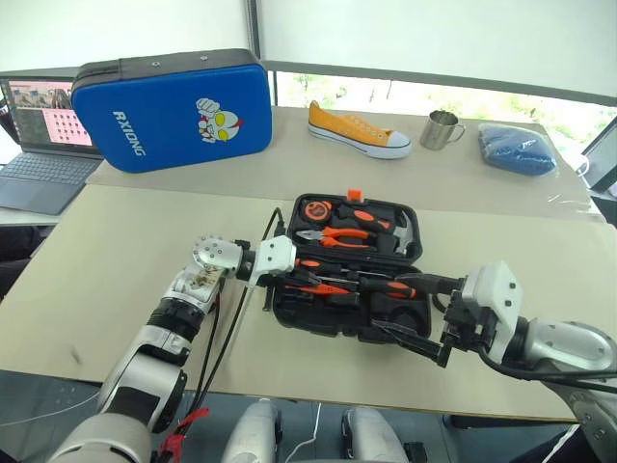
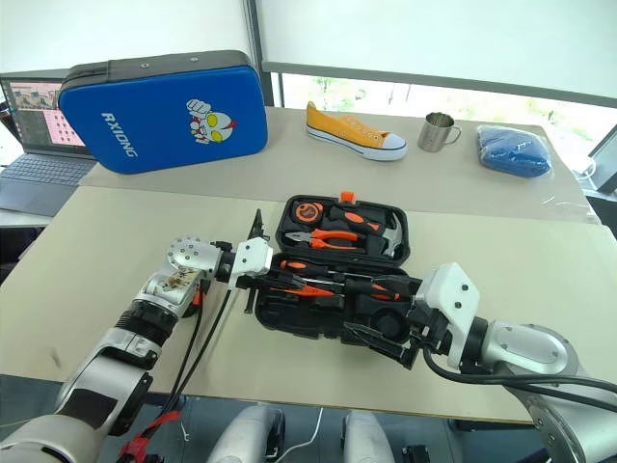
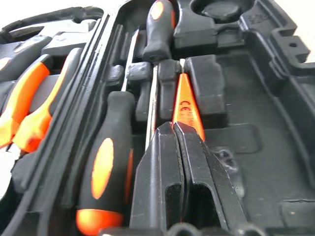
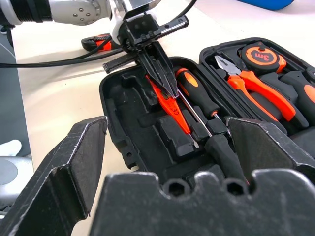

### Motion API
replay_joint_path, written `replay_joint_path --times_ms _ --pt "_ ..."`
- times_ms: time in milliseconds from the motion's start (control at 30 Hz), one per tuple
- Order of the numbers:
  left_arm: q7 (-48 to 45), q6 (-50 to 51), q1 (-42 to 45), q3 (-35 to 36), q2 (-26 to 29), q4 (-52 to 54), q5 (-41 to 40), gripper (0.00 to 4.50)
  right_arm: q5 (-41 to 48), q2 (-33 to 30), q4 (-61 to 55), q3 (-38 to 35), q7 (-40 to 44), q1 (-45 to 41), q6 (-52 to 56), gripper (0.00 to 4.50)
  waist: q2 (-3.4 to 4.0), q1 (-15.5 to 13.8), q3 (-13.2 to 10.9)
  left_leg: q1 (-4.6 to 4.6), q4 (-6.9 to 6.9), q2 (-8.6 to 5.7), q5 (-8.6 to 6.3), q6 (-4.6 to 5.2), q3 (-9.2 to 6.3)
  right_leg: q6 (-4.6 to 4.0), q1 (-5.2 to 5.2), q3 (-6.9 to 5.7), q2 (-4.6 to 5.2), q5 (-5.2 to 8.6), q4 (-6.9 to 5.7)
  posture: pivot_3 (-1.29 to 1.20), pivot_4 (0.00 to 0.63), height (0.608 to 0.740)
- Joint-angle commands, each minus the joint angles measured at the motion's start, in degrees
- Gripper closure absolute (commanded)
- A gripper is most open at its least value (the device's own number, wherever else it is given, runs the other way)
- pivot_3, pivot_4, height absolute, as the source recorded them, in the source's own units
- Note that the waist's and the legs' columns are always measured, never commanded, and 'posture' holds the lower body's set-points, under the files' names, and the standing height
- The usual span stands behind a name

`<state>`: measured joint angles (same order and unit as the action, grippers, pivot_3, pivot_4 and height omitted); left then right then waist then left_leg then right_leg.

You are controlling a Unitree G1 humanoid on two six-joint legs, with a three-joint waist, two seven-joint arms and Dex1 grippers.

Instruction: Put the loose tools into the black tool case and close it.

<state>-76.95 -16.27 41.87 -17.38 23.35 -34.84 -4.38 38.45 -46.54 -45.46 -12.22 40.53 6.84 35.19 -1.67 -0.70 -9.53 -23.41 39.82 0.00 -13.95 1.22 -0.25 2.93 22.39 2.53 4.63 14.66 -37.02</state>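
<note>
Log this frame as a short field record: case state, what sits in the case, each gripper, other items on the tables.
case: black moulded plastic tool case, open on beige table
lid half: orange-handled pliers, tape measure, hammer
base half: two orange-and-black screwdrivers, slim orange tester screwdriver
left gripper: shut, tips on the tester screwdriver
right gripper: open, at case's near edge
background: blue cartoon-printed case, yellow sneaker, metal mug, laptop
</note>
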Motion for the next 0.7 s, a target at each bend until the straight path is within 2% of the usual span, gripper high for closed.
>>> replay_joint_path --times_ms 33,133,233,333,433,500,533,567,633,700 --pt "0.32 0.40 -1.16 -1.46 0.11 -2.16 2.67 4.42 0.78 -0.22 -1.45 -1.25 -0.10 -0.50 -0.32 0.00 0.01 0.01 0.02 0.11 -0.02 0.01 -0.01 0.01 0.00 0.00 -0.11 0.00 0.00 0.00 0.03 0.00 0.150 0.740" --pt "-1.37 3.36 -2.18 0.48 1.08 2.90 -0.85 4.42 0.75 -0.25 -0.94 -0.82 0.18 -1.29 -0.44 0.00 0.02 0.14 0.03 0.15 -0.01 0.03 -0.01 0.01 0.01 0.01 -0.14 0.01 0.00 0.01 0.02 0.00 0.150 0.740" --pt "-2.30 9.75 -4.05 3.13 4.06 13.03 -5.07 4.42 0.05 -0.50 -0.01 0.53 1.18 -2.58 -0.87 0.00 0.02 0.55 0.02 0.11 -0.02 0.06 -0.02 0.01 0.01 0.00 -0.07 0.02 -0.03 0.01 0.01 0.00 0.150 0.740" --pt "0.57 23.45 -6.75 9.55 10.00 27.69 -11.81 4.42 -0.99 -0.09 2.37 2.75 2.39 -5.49 -1.82 0.00 -0.01 1.20 -0.02 0.02 -0.04 0.22 -0.02 0.01 -0.01 -0.03 0.04 0.03 -0.11 0.00 -0.02 0.00 0.150 0.740" --pt "7.17 41.13 -10.73 20.77 18.69 38.97 -18.68 3.74 -2.33 0.82 5.86 5.74 4.27 -10.24 -3.56 0.00 -0.03 2.08 -0.06 -0.05 -0.05 0.47 -0.02 0.00 0.02 -0.10 0.18 0.05 -0.20 -0.03 -0.04 0.00 0.150 0.740" --pt "10.50 47.61 -14.96 26.39 22.57 43.36 -21.01 2.97 -2.72 1.36 7.21 7.14 5.44 -12.35 -4.38 0.00 0.02 2.39 -0.04 0.01 -0.15 0.62 -0.02 0.00 0.05 -0.18 0.23 0.04 -0.26 -0.03 -0.05 0.00 0.150 0.740" --pt "11.68 49.88 -17.01 28.65 24.07 45.07 -21.85 2.63 -2.91 1.52 7.70 7.66 6.00 -13.07 -4.76 0.00 0.09 2.36 -0.02 0.14 -0.25 0.61 -0.02 0.00 0.07 -0.20 0.19 0.03 -0.25 -0.01 -0.04 0.00 0.150 0.740" --pt "12.28 50.86 -22.33 33.95 26.31 46.79 -21.36 2.21 -3.39 1.72 8.61 8.92 7.13 -14.65 -5.42 0.00 0.12 2.25 0.00 0.21 -0.37 0.61 -0.02 0.00 0.12 -0.21 0.17 0.03 -0.22 -0.01 -0.02 0.00 0.150 0.740" --pt "13.23 49.26 -33.19 43.22 29.28 48.08 -17.90 1.54 -3.88 2.22 10.11 10.99 9.18 -17.56 -6.31 0.00 0.14 2.96 0.00 0.26 -0.47 0.62 -0.02 -0.01 0.21 -0.21 0.20 0.04 -0.20 -0.01 0.01 0.00 0.150 0.740" --pt "14.09 48.98 -41.20 49.37 30.56 48.29 -16.55 0.84 -3.83 2.51 11.12 12.23 11.00 -19.66 -6.81 0.00 0.05 2.98 -0.04 0.26 -0.64 0.69 -0.02 -0.02 0.34 -0.28 0.35 0.07 -0.19 -0.02 0.02 0.00 0.150 0.740"
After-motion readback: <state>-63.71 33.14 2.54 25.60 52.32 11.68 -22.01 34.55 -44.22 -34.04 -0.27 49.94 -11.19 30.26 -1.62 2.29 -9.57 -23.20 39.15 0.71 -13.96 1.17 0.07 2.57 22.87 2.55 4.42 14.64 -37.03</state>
